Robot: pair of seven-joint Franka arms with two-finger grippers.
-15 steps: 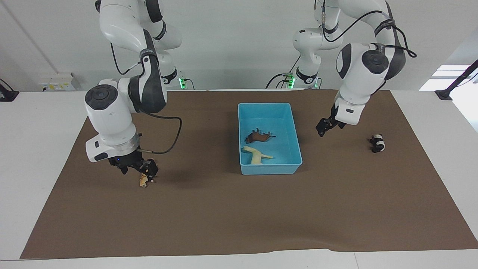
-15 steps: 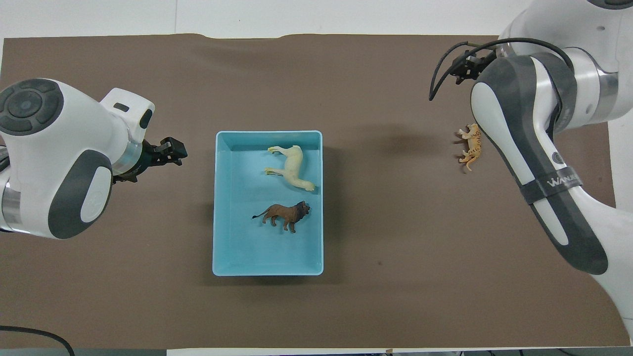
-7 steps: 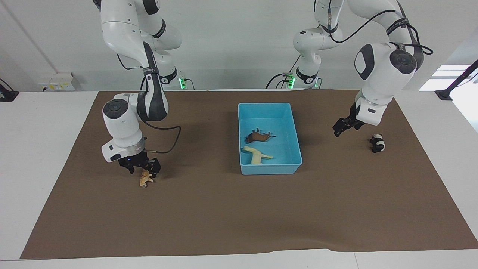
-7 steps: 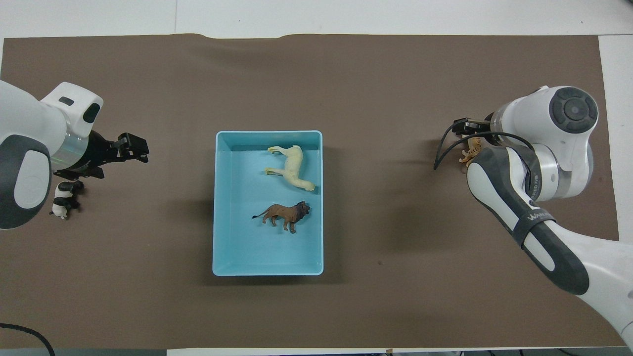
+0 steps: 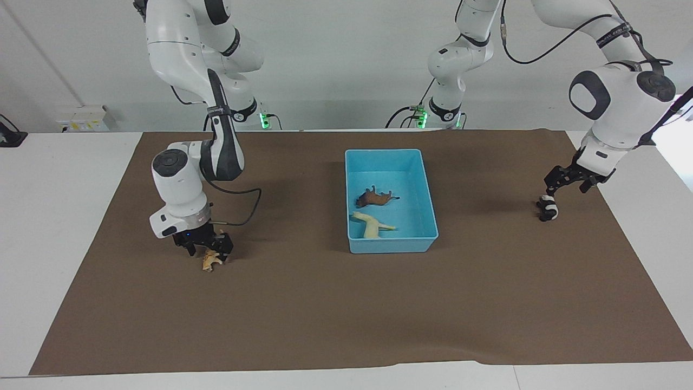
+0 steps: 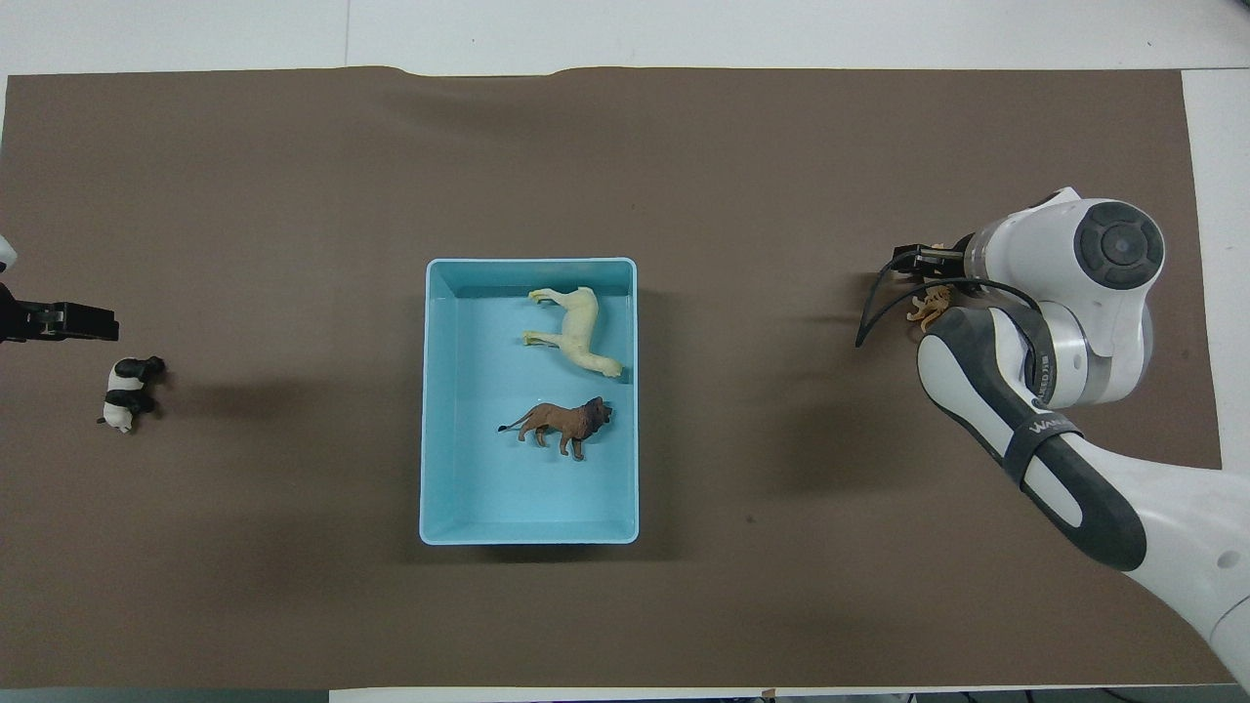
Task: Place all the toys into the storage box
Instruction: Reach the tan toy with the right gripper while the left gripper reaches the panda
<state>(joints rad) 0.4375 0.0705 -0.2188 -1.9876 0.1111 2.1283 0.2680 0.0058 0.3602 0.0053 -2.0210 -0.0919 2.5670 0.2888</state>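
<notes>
Facing view: in the light blue storage box (image 5: 391, 246), mid-mat, a brown lion (image 5: 374, 198) and, nearer the camera, a cream-white horse (image 5: 371, 223), both on their sides. Outside the box, on the brown mat (image 5: 346, 314), two more toys. Toward the right arm's end, an orange spotted cat (image 5: 211, 261), lying directly beneath the right gripper (image 5: 208, 248), black fingers lowered onto its upper part; open, not gripping. Toward the left arm's end, a black-and-white panda (image 5: 548, 207), below the left gripper (image 5: 563, 181), fingertips well above it; no contact, jaws wide open.

Overhead view: same box (image 6: 528, 265), horse (image 6: 578, 330) farther from the robots, lion (image 6: 564, 425) nearer, apart from each other. Panda (image 6: 129, 392) clear of the left gripper (image 6: 68, 321), which shows only as a dark tip at the frame edge. Cat (image 6: 928, 307) largely hidden under the right arm's wrist, only legs and a pale orange flank showing beside the right gripper (image 6: 923, 262).
</notes>
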